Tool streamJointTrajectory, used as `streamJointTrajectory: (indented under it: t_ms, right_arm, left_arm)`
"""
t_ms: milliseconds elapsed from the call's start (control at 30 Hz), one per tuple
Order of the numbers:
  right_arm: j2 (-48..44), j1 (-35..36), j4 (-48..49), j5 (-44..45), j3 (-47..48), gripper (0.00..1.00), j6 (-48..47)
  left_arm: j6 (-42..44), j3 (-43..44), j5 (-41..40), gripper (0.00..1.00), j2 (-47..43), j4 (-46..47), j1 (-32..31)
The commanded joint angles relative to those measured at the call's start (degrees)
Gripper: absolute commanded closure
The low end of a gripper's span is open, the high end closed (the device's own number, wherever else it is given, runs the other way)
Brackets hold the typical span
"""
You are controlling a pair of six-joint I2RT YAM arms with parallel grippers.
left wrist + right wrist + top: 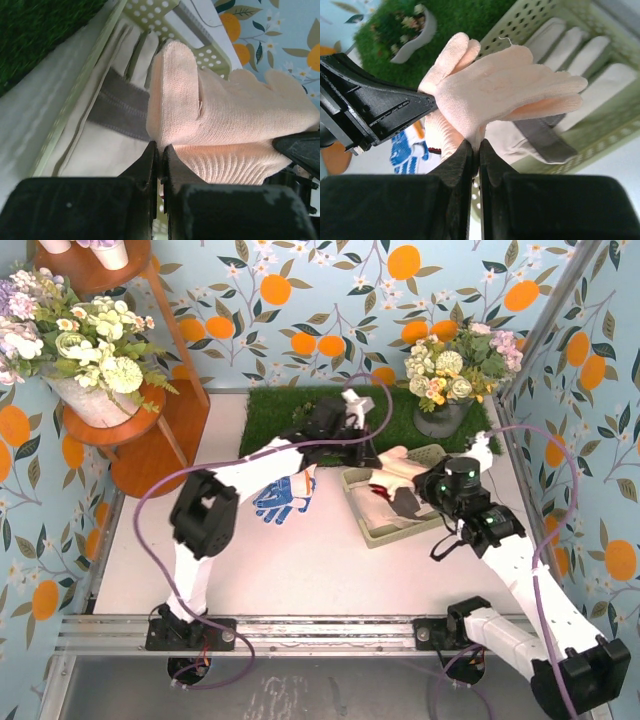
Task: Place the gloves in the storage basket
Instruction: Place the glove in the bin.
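A peach-tan glove [398, 458] hangs over the far end of the pale green storage basket [385, 535]. My left gripper [161, 147] is shut on a fold of it. My right gripper [479, 142] pinches the same peach knit [505, 87] from the other side. A ribbed peach cuff [440, 135] with a red edge hangs below; I cannot tell whether it belongs to a second glove. In the basket lies the grey-and-cream work glove [120, 107]. On the table left of the basket, the blue-and-white glove [283, 498] lies flat.
A green turf mat [290, 410] covers the table's back, with a potted bouquet [450, 380] at its right end and a small white dish of plants [415, 30]. Wooden stands with flowers [100, 390] crowd the left. Patterned walls close in on the sides.
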Motion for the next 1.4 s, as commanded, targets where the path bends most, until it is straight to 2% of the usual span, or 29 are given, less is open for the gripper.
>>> streamJointTrajectory:
  t_ms: [0, 200, 367, 567, 767, 967, 1167, 1367]
  right_arm:
    - [-3.69, -3.76, -2.59, 7.06, -0.23, 1.0, -2.99]
    - [-3.56, -3.65, -0.72, 11.39, -6.02, 1.0, -1.03]
    - [-0.22, -3.6, 1.74, 9.86, -8.91, 1.0, -0.04]
    - [3.79, -0.92, 2.75, 7.11, -10.23, 1.0, 2.03]
    - [9.07, 5.39, 3.87, 7.67, -10.85, 1.0, 5.36]
    - [15.34, 8.36, 6.18, 6.21, -10.9, 1.0, 7.41]
    - [19.54, 9.12, 6.87, 6.57, -10.07, 1.0, 8.64]
    - [19.56, 9.0, 4.43, 10.31, -8.69, 1.0, 8.3]
  left_arm:
    - [5.56, 7.53, -4.15, 1.0, 8.0, 3.28, 0.9]
    - [8.76, 18.08, -0.05, 1.0, 18.76, 4.64, -0.58]
    - [12.1, 26.77, -1.86, 1.0, 25.84, -2.51, -0.68]
    - [16.08, 30.07, -7.29, 1.0, 26.03, -11.18, -0.68]
    - [19.77, 33.46, -11.49, 1.0, 25.59, -20.72, -0.6]
    - [22.8, 36.16, -13.86, 1.0, 26.92, -28.01, 0.07]
    - [22.84, 35.66, -12.68, 1.0, 28.04, -27.16, 0.21]
    - [20.71, 32.64, -8.21, 1.0, 28.07, -20.26, 0.19]
